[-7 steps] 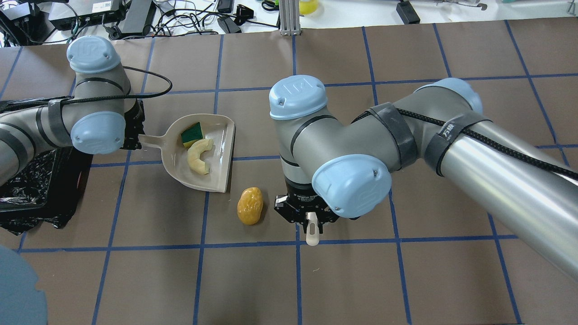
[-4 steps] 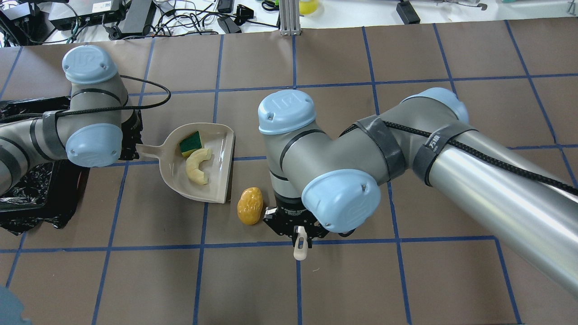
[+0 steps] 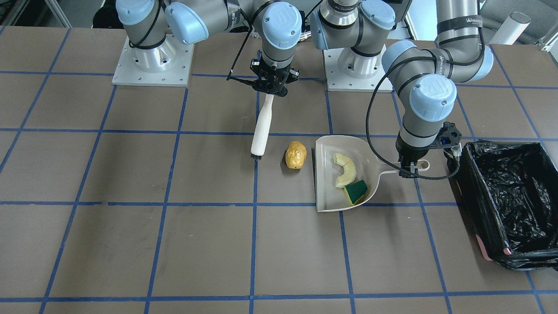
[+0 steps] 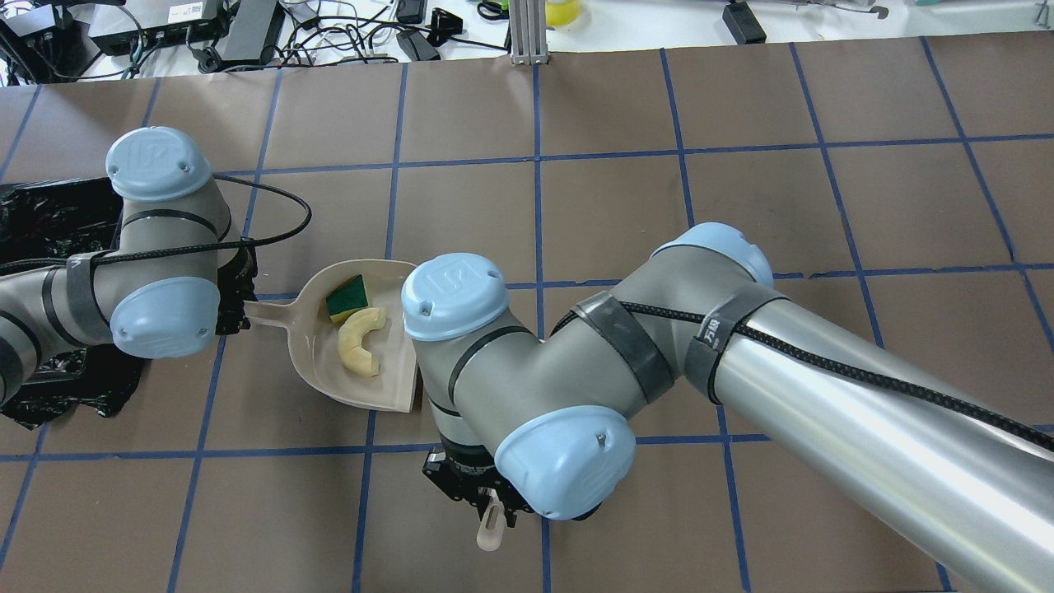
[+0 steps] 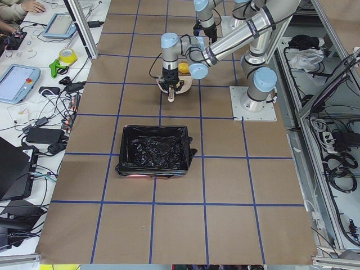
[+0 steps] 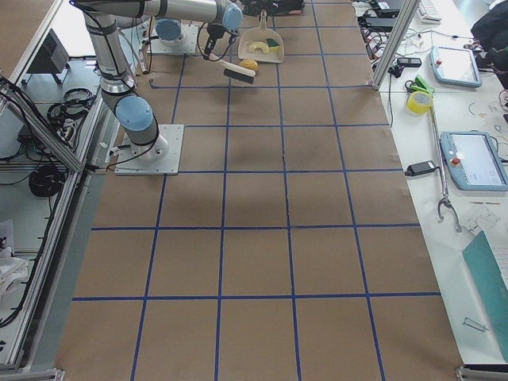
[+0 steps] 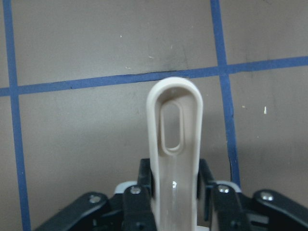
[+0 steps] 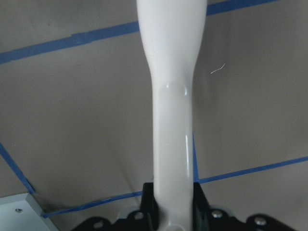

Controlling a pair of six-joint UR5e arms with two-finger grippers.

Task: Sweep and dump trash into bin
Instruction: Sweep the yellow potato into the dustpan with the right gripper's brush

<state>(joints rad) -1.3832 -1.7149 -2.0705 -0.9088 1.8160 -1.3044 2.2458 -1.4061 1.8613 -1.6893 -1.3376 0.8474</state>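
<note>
My left gripper (image 3: 409, 169) is shut on the handle of the beige dustpan (image 3: 327, 183), which is tilted with its handle raised off the table. In the pan lie two pieces of trash, a cream rind slice (image 3: 344, 171) and a yellow-and-green sponge (image 3: 356, 192). The golden-brown lump (image 3: 296, 155) rests on the table just outside the pan's open edge. My right gripper (image 3: 271, 83) is shut on the handle of the white hand brush (image 3: 261, 133), whose head hovers above the table left of the lump. The black-lined bin (image 3: 481, 196) stands past the dustpan handle. In the overhead view the right arm hides the lump.
The two arm bases (image 3: 152, 65) are bolted at the robot's edge of the table. A black cable (image 3: 370, 126) loops from the left wrist over the pan's handle side. Brown matting with blue tape lines (image 3: 253, 205) stretches on the operators' side of the pan.
The right arm has swung left and toward the robot's side with the brush, now covering the lump in the overhead view. The left gripper has drawn the dustpan slightly toward the robot.
</note>
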